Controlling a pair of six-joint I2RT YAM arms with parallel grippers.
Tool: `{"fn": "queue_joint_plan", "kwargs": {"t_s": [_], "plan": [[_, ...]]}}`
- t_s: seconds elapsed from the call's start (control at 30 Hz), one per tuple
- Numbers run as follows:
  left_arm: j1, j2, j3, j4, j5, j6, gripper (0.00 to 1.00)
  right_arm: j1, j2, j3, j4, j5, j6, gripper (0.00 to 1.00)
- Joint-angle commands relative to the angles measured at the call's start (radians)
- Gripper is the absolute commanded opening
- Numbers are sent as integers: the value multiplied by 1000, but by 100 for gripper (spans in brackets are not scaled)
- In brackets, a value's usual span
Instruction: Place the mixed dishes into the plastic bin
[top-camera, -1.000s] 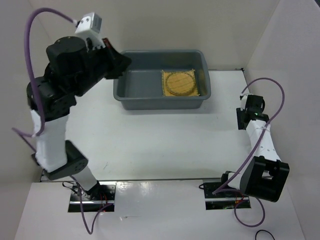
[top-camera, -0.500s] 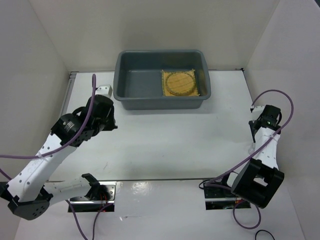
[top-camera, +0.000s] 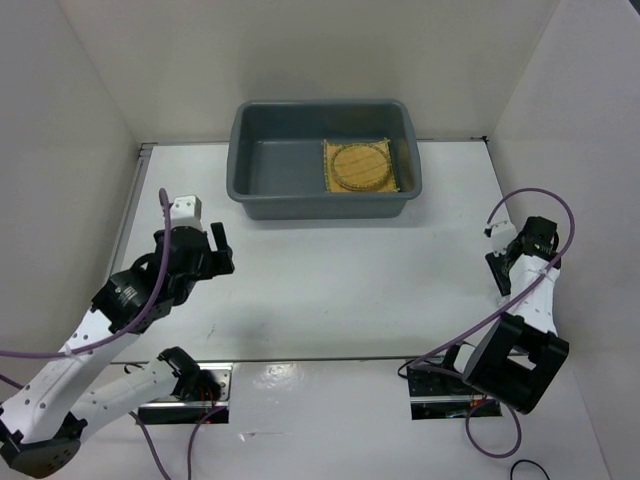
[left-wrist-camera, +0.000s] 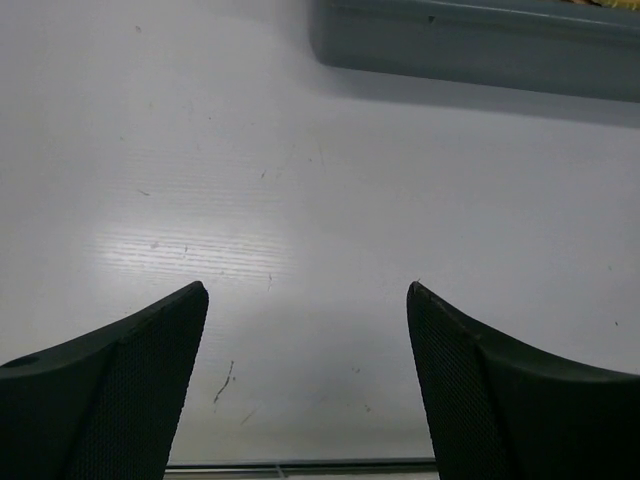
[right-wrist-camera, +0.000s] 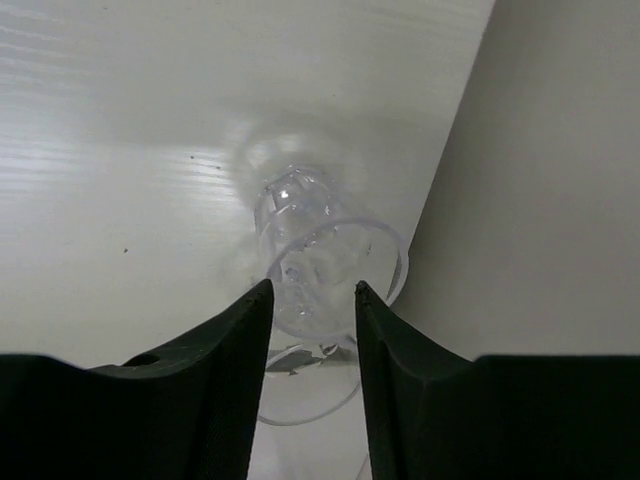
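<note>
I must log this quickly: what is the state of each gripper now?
Left gripper: open, holding nothing.
Right gripper: jaws part open at the clear cups; whether they grip one cannot be told.

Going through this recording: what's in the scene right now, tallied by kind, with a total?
Large dark grey rectangular plastic bin: 1
Square yellow slatted woven mat, inside the bin: 1
Round orange-brown woven disc, lying on that mat: 1
Clear transparent cup-like vessels, outside the bin: 2
Total: 5
</note>
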Motion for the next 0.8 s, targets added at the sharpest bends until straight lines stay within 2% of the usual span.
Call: {"fn": "queue_joint_plan", "kwargs": {"t_s": [0.0, 0.13, 0.27, 0.37, 0.57, 0.67, 0.77], "plan": [[5, 48, -6, 60, -24, -4, 87, 14, 19, -7, -19, -21, -21, 45], [14, 58, -15, 60, -24, -4, 100, 14, 76, -7, -19, -56, -21, 47], [14, 25, -26, 78, -24, 6, 100, 25, 131, -7, -10, -56, -12, 47], [14, 15, -26, 78, -24, 6, 100, 25, 159, -17, -10, -56, -12, 44], [14, 4, -35, 87, -24, 6, 100, 25, 141, -17, -1, -56, -12, 41], [14, 4, -35, 87, -24, 6, 100, 25, 131, -7, -10, -45, -12, 33], [14, -5, -35, 87, -24, 6, 100, 25, 110, 15, -10, -36, -12, 20]]}}
